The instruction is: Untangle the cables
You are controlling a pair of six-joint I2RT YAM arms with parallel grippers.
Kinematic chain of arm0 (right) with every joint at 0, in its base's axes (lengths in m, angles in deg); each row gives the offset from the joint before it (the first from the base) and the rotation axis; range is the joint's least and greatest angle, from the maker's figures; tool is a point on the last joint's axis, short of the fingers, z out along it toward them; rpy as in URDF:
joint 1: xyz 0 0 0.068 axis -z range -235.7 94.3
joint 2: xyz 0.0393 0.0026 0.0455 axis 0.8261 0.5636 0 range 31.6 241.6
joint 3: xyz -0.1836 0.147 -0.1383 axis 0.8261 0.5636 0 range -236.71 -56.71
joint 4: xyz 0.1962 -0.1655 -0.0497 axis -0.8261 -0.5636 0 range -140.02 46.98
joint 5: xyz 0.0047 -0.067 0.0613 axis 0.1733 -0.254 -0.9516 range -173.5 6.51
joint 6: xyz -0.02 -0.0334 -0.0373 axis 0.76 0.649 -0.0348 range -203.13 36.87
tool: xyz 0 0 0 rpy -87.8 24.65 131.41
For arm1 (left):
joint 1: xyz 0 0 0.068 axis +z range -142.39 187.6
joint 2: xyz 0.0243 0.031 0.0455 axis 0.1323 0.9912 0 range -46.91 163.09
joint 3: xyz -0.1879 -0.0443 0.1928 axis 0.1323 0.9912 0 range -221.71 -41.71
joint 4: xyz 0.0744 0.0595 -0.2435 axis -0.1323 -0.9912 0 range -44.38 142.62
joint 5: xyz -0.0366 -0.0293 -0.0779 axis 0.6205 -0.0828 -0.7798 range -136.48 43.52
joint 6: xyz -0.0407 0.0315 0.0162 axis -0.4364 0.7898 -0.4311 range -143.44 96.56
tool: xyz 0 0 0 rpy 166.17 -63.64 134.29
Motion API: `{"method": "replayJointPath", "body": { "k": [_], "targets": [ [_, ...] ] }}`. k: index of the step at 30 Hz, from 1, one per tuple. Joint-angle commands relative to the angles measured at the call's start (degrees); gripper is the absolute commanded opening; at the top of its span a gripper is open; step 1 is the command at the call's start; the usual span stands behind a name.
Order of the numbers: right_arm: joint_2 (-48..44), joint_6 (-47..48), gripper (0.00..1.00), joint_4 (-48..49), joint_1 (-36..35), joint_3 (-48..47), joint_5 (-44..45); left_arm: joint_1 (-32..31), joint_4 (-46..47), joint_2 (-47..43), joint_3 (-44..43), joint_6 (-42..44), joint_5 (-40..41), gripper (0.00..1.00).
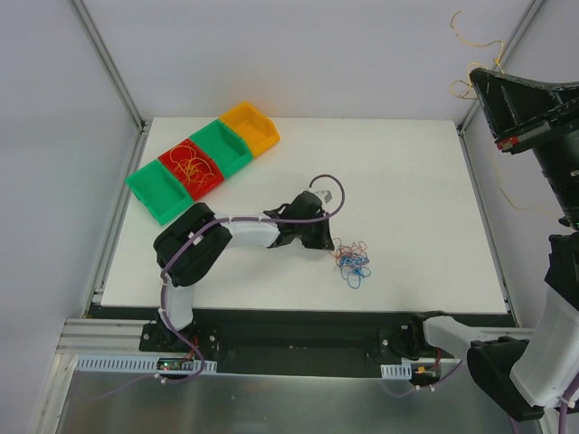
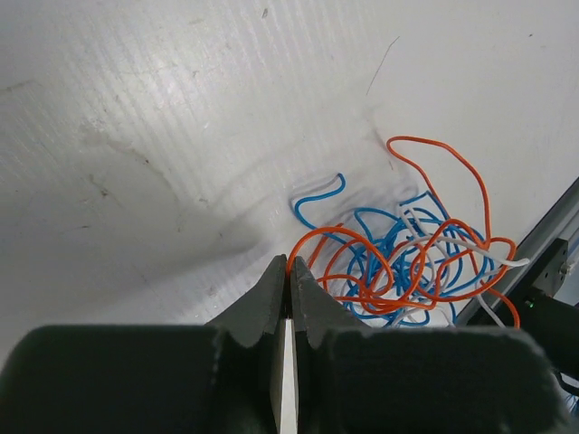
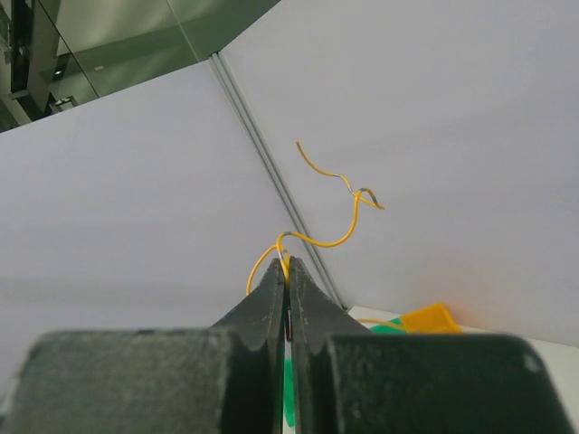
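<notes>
The cables are left clumped on the table just right of the left claw, which is pressed shut on an orange wire—likely to pull it free—while a yellow wire is pinched in the right claw and held high, clear of the clump.

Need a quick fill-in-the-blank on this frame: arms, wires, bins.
1. The right end effector pinches a ___ wire up in the air.
2. The left end effector is shut on an ___ loop at the edge of the clump.
3. In the row of bins, loose wires lie in the ___ bin.
Missing words: yellow; orange; red.
</notes>
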Motion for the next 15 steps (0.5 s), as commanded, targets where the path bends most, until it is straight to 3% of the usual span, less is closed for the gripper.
{"method": "replayJointPath", "body": {
  "k": [1,3,6,8,11,15],
  "targets": [
    [0.8,0.6,0.00,-0.5,0.1,-1.8,-1.1,1.1,-0.7,-3.4,0.8,2.0,-0.8,0.00],
    [-2.6,0.4,0.00,3.0,0.2,6.7,-2.1,1.1,-1.6,-6.8,0.6,2.9,-1.7,0.05],
    [-5.9,-0.6,0.00,10.7,0.1,20.7,-6.5,1.4,-2.5,-13.9,1.1,3.8,-2.7,0.42],
    [-5.6,-3.8,0.00,15.2,0.0,25.9,-11.7,1.8,-4.0,-18.6,0.9,4.5,-4.3,0.59],
    [-2.7,-4.5,0.00,20.7,-4.1,30.0,-17.9,2.8,-7.4,-26.3,2.3,6.3,-5.3,0.69],
    [0.3,3.0,0.00,18.1,-15.0,32.0,-13.3,6.0,-15.4,-38.5,8.9,7.0,-1.1,0.70]
  ]
}}
